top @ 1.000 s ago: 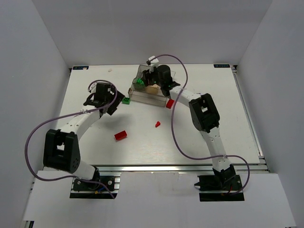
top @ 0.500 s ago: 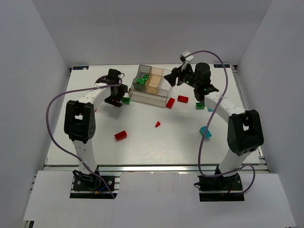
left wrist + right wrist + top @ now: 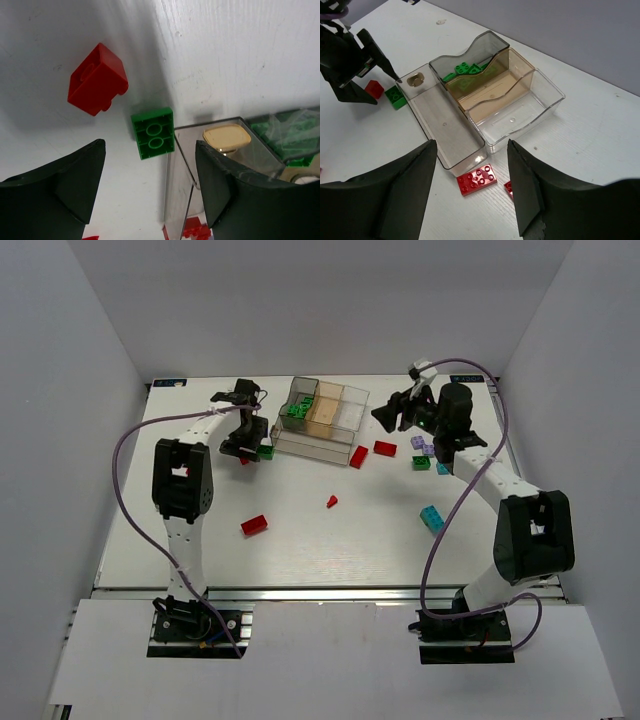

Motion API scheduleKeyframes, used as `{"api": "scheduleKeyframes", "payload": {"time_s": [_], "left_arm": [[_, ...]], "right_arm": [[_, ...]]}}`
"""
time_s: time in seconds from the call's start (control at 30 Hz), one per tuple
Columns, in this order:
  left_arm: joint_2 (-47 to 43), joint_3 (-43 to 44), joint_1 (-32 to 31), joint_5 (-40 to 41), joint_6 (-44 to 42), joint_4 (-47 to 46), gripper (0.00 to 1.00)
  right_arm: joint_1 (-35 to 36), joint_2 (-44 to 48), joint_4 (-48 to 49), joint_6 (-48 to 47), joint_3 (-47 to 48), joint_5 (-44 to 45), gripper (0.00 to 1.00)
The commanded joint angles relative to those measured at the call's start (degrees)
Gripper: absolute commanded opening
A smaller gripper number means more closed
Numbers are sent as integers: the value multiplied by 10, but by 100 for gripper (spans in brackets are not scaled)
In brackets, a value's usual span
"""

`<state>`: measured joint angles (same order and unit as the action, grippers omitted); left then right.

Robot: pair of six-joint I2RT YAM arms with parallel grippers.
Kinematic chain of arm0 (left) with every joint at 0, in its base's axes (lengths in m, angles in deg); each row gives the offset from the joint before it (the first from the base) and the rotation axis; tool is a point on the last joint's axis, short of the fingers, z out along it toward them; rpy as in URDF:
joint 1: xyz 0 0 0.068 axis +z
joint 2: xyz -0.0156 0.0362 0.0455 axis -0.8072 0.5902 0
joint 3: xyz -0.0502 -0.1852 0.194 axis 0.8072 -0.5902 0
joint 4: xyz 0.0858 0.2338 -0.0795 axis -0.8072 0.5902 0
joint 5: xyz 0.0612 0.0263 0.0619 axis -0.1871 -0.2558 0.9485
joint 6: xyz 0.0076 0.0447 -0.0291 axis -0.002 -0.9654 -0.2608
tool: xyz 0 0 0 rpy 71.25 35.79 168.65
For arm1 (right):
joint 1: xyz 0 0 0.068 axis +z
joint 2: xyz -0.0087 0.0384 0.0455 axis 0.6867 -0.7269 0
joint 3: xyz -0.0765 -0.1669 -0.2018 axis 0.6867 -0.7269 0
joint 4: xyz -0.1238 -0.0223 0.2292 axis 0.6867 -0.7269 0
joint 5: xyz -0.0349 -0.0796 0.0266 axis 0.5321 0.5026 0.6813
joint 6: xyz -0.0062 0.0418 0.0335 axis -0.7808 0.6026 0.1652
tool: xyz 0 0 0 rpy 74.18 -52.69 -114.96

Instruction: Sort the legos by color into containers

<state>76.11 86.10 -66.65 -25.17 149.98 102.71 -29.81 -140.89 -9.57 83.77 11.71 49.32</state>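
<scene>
left of the tray, the left gripper stands open over a green lego just beside the tray's corner, with a red lego near. green legos lie in the tray's back compartment. right of the tray, the right gripper is open and empty.

The tray is cut off at the right and bottom edges of the left wrist view. A red brick just in front of the tray is partly hidden by the right gripper.
</scene>
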Motion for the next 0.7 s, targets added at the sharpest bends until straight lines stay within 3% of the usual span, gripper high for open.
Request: {"api": "scheduleKeyframes", "payload": {"time_s": [0.0, 0.33, 0.67], "left_arm": [[18, 43, 3, 14, 17, 48, 82], [53, 71, 3, 16, 19, 58, 76], [41, 47, 3, 13, 18, 58, 41]], "right_arm": [[-14, 28, 16, 9, -5, -16, 64], [-45, 42, 29, 27, -25, -21, 64], [-61, 48, 28, 29, -32, -30, 63]]}}
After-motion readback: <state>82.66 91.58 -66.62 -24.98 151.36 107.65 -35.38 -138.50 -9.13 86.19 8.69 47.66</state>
